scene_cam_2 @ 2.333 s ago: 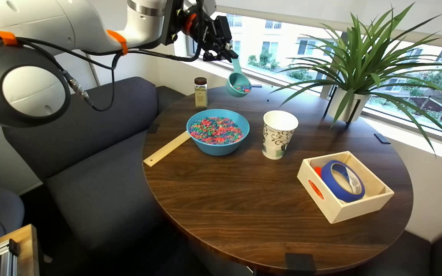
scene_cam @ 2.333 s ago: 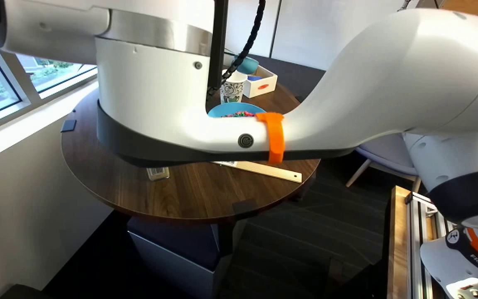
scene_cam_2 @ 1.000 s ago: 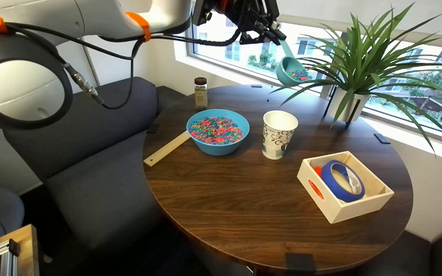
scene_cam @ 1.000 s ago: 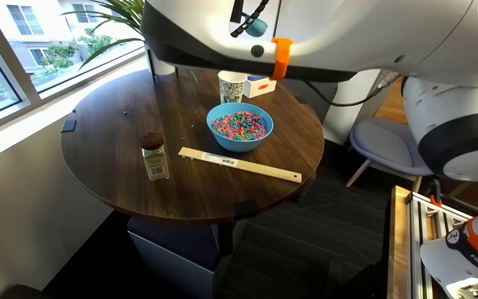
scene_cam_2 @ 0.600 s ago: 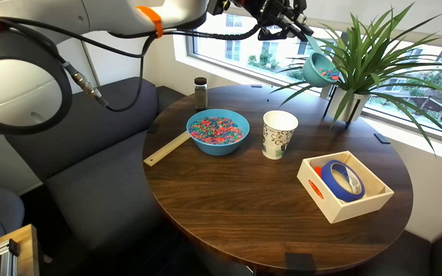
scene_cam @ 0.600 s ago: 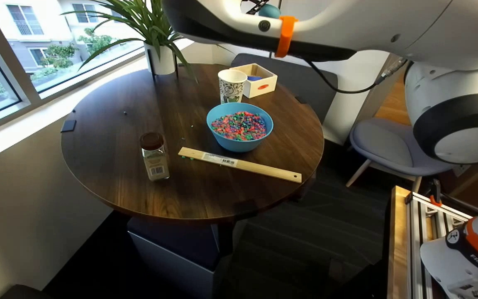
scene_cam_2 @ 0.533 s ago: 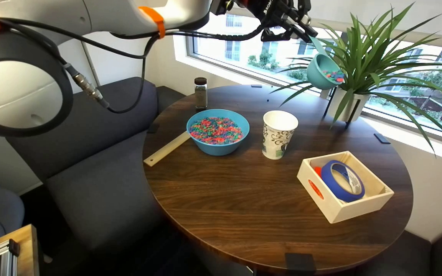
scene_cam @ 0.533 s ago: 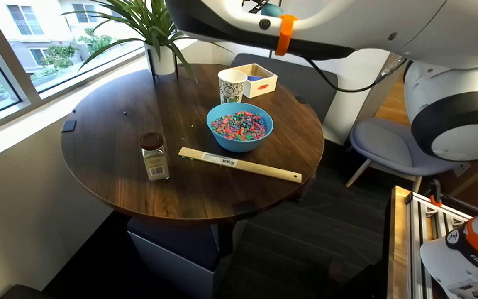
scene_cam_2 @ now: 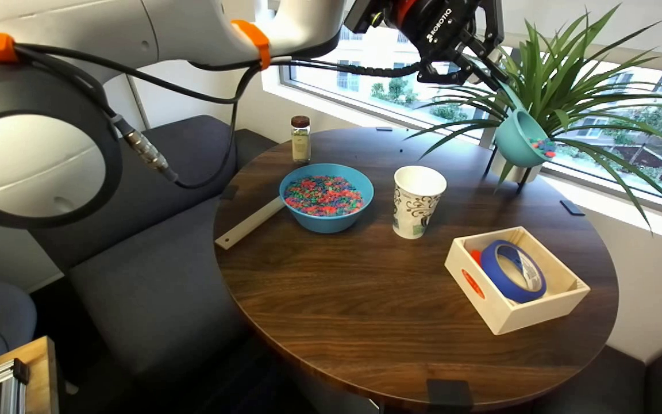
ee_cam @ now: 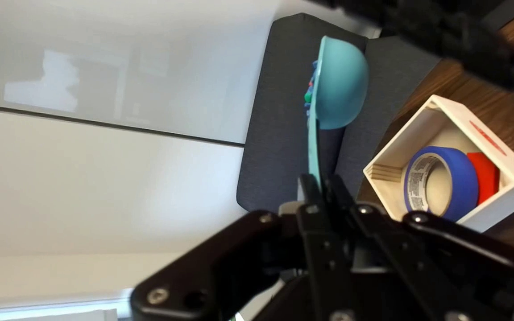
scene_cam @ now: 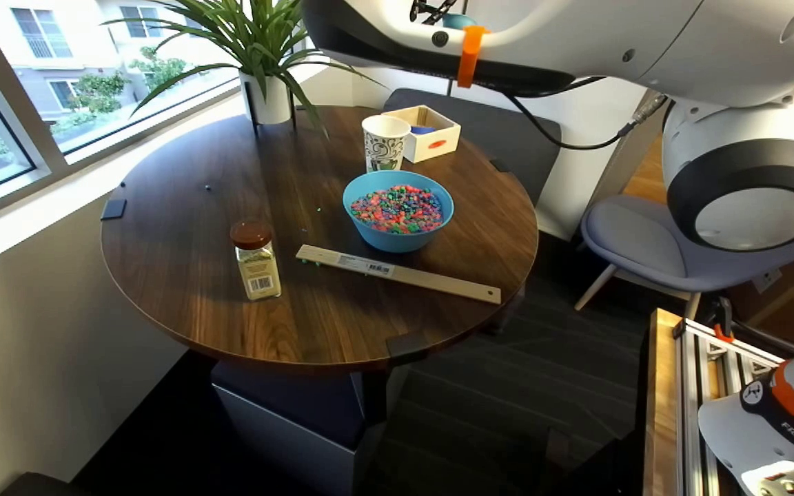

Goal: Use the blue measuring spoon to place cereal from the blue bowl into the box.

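My gripper is shut on the handle of the blue measuring spoon, high over the table in front of the plant. The scoop tilts and holds some cereal at its rim. In the wrist view the spoon points away from the gripper, with the box to its lower right. The spoon is partly behind the arm in an exterior view. The blue bowl holds a heap of cereal. The tan box stands on the table, below the spoon's height.
A blue tape roll and a red item lie inside the box. A patterned white cup stands between bowl and box. A flat wooden stick and a brown-lidded jar are near the bowl. A plant stands by the window.
The spoon in my gripper has moved from near the jar, past the cup, to in front of the plant, and is now a little higher. The arm no longer blocks the table in an exterior view.
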Motion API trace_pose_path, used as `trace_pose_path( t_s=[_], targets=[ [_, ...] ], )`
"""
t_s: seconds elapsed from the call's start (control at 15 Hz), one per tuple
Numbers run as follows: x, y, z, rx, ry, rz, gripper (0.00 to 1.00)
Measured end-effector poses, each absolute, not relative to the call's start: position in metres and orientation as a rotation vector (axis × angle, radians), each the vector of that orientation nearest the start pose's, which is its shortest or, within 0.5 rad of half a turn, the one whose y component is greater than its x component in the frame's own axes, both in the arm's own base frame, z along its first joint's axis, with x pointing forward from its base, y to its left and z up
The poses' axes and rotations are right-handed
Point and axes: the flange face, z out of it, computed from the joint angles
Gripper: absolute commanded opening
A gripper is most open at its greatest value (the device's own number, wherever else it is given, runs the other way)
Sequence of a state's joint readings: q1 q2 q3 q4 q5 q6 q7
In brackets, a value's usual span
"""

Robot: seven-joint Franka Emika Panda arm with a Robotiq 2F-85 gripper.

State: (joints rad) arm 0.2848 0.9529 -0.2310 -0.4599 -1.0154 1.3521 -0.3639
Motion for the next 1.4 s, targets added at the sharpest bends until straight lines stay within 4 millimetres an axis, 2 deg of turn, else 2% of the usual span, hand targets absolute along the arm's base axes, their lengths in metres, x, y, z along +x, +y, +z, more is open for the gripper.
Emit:
trace_pose_path(
  t_s=[1.33, 1.4],
  targets=[
    [0.7429, 0.0497, 0.5591, 1.949, 0.290, -0.173, 0.08],
    [0.7429, 0.0497, 0.5591, 1.949, 0.291, -0.173, 0.03]
  ],
)
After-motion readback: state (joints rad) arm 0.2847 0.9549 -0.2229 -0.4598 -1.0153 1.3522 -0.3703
